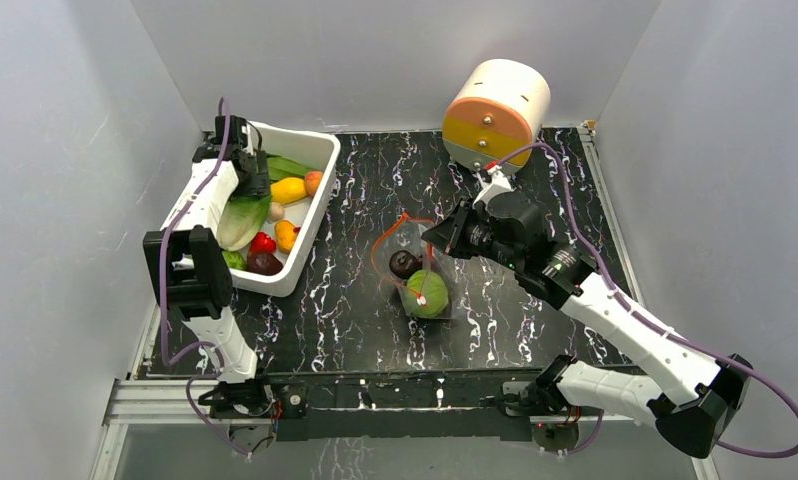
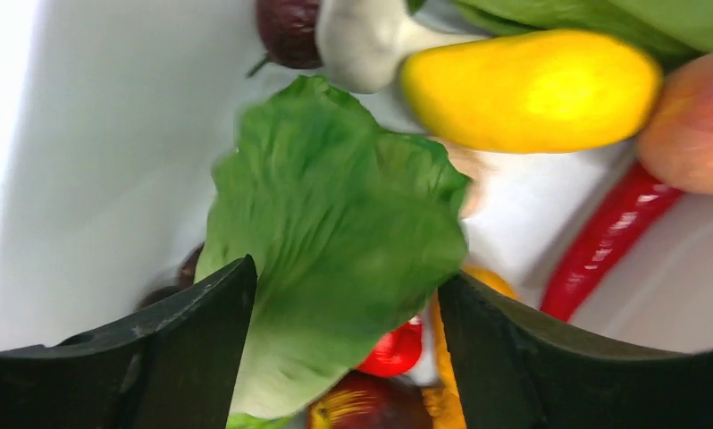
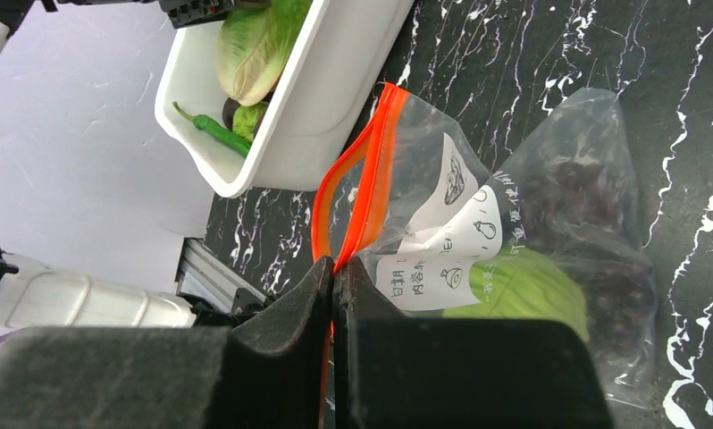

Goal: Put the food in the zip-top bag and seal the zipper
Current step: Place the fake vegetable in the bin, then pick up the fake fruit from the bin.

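Pinching the zipper, your right gripper is clenched on the mouth of the zip-top bag at table centre. A cabbage and a dark fruit show hazily through the plastic. At ten o'clock, your left gripper stands released inside the white bin, with a blurred lettuce leaf between its jaws.

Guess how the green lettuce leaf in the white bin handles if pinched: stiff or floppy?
Probably floppy: the lettuce leaf looks thin with a wavy edge. Likely light, so the left gripper, open over it, should lift it easily. Being flat, it is unlikely to roll.
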You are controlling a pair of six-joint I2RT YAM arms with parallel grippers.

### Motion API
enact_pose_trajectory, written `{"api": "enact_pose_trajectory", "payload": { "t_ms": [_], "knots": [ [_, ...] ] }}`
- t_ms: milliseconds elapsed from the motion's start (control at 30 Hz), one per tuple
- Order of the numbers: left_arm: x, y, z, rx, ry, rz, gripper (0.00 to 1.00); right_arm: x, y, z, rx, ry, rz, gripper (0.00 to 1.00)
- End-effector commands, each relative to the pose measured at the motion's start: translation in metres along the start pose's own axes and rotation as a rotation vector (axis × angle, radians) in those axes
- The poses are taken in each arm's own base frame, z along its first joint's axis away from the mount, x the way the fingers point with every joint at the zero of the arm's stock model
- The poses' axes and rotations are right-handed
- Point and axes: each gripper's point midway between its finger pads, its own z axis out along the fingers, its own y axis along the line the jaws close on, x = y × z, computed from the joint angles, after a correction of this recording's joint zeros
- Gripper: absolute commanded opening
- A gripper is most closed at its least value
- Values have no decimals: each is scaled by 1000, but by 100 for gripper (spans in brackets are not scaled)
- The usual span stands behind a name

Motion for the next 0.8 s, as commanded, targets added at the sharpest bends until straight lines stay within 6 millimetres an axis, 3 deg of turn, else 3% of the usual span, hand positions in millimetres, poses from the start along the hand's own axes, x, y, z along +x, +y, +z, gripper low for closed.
{"api": "enact_pose_trajectory", "payload": {
  "t_ms": [0, 133, 300, 500, 633, 767],
  "knots": [
    [-32, -23, -42, 160, -113, -155, 76, -40, 33, -11, -97, -137, -26, 0],
    [-50, -39, -54, 239, -136, -359, 73, -40, 35, -3, -102, -128, -25, 0],
    [-65, -52, -52, 244, -137, -600, 68, -39, 34, 4, -97, -117, -27, 0],
    [-53, -67, -20, 169, 17, -901, 64, -40, 35, 6, -102, -123, -15, 0],
    [-56, -79, 2, 157, 72, -1025, 58, -37, 34, 7, -102, -115, -7, 0],
    [-57, -84, 17, 132, 107, -1115, 59, -38, 34, 6, -95, -113, -10, 0]
  ]
}}
